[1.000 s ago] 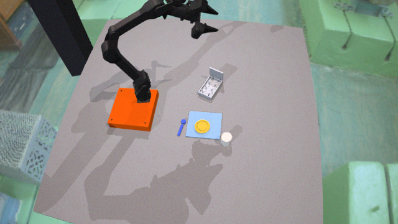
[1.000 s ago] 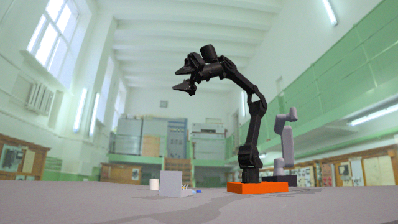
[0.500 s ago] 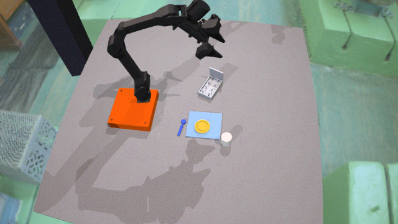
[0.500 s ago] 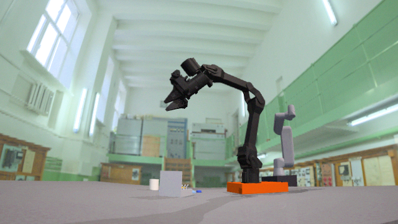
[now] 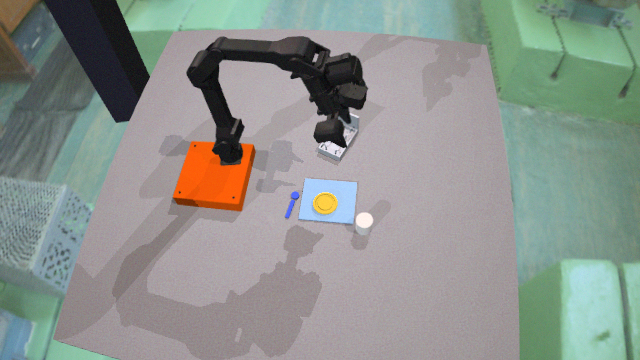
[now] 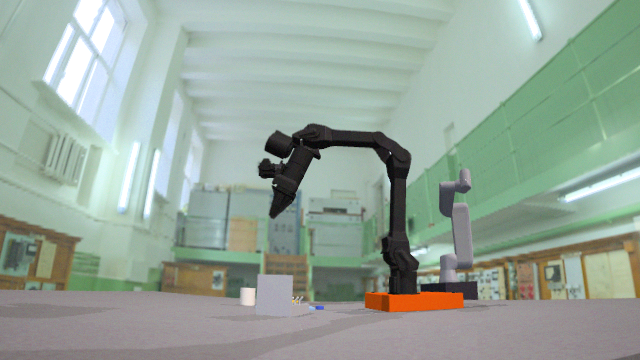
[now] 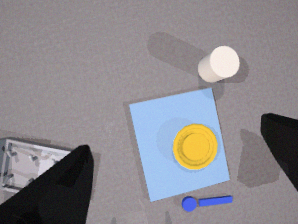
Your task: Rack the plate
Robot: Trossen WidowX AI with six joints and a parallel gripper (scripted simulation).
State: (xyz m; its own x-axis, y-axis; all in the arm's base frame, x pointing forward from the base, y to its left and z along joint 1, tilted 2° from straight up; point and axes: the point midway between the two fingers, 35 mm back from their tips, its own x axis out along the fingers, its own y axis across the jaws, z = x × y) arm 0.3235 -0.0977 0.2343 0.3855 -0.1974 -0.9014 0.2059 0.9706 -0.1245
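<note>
grey table (image 5: 400, 280) | hand (image 6: 278, 210) high over rack (image 5: 332, 150), fingers apart, holding nothing | yellow plate (image 5: 325, 203) flat on blue mat (image 5: 345, 192) | cup (image 5: 364, 223) right of mat

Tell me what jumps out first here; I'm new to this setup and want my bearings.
The black arm on its orange base arches high, its open pincer empty above the table. A yellow plate lies flat on a light blue mat, between a blue spoon and a white cup.
</note>
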